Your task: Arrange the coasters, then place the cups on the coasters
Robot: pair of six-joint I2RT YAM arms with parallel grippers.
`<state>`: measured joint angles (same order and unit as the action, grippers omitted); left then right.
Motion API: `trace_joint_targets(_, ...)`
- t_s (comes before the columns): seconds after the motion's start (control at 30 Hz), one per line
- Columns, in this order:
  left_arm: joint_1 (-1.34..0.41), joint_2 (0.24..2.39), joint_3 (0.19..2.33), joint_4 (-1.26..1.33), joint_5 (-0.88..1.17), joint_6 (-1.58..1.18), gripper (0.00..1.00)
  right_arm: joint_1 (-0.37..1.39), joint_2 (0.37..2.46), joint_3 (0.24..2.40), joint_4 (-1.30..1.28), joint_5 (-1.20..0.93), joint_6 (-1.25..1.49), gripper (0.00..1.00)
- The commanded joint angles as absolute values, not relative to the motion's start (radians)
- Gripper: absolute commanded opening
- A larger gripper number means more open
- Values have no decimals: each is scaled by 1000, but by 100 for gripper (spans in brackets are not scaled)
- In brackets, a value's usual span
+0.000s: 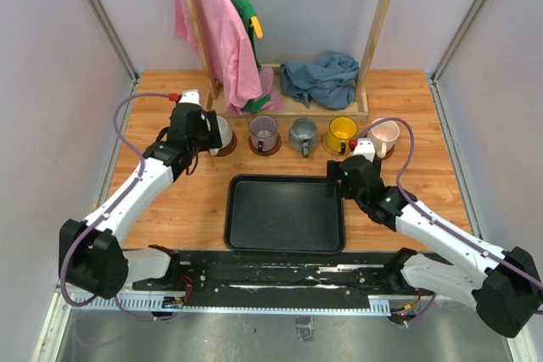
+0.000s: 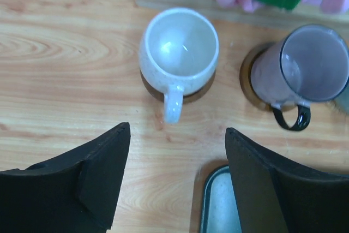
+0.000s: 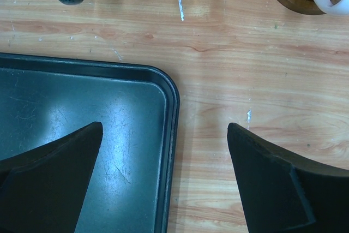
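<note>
Closest to the lens in the left wrist view are the two black fingers [image 2: 98, 178] of the left gripper [image 2: 176, 145]. They stand well apart with only bare table [image 2: 65, 53] and a corner of the tray between them, so it holds nothing. Straight ahead of that gap, in the upper middle of the frame, sits the white cup [image 2: 179, 47]. Its handle points down the frame, back toward the fingers, and stops just short of the line between the tips, touching neither.

That is the relation I care about: cup dead ahead, handle aimed at me. I judge that any move from here should go straight back or up, since a sideways swing could clip the handle and drag the cup off its place.

The cup is speckled, glossy, empty and upright. It rests on a brown coaster [image 2: 200, 92] that shows as a crescent under its lower edge, slightly off centre. At the right of the frame the purple cup [image 2: 313, 61] stands on another dark coaster [image 2: 248, 80], its handle also pointing down.

From above, the left gripper is at the left end of the row of five cups. It is far nearer the white cup than the right gripper [image 1: 336, 177], which hangs wide and empty over the upper right corner of the black tray [image 1: 231, 218]. The grey-blue cup [image 1: 303, 133], yellow cup [image 1: 343, 131] and pink cup [image 1: 386, 135] each sit on a coaster too, so I reckon the task is all but finished.
</note>
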<state>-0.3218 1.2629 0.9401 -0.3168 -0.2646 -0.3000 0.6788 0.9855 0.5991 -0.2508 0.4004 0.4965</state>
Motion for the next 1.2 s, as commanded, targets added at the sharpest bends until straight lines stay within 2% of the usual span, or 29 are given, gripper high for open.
trace_joint_targets(0.0, -316, 1229, 969, -284, -402, -320, 75, 664, 987, 621, -240, 417, 493, 98)
trace_joint_targets(0.13, -317, 1265, 983, -276, -446, -336, 74, 664, 960, 637, -264, 457, 477, 98)
trace_joint_targets(0.23, -316, 1253, 960, -233, -430, -346, 68, 664, 917, 646, -294, 549, 449, 98)
trace_joint_targets(0.37, -316, 1202, 926, -204, -462, -347, 68, 651, 842, 659, -325, 668, 399, 98)
trace_joint_targets(0.5, -317, 1134, 902, -223, -534, -334, 69, 583, 765, 671, -359, 796, 389, 98)
trace_joint_targets(0.77, -317, 927, 830, -241, -528, -362, 73, 331, 515, 625, -454, 843, 561, 98)
trace_joint_targets(0.93, -317, 822, 786, -287, -484, -374, 77, 317, 396, 613, -486, 884, 578, 98)
trace_joint_targets(1.17, -317, 790, 744, -376, -417, -405, 82, 316, 421, 661, -593, 899, 609, 98)
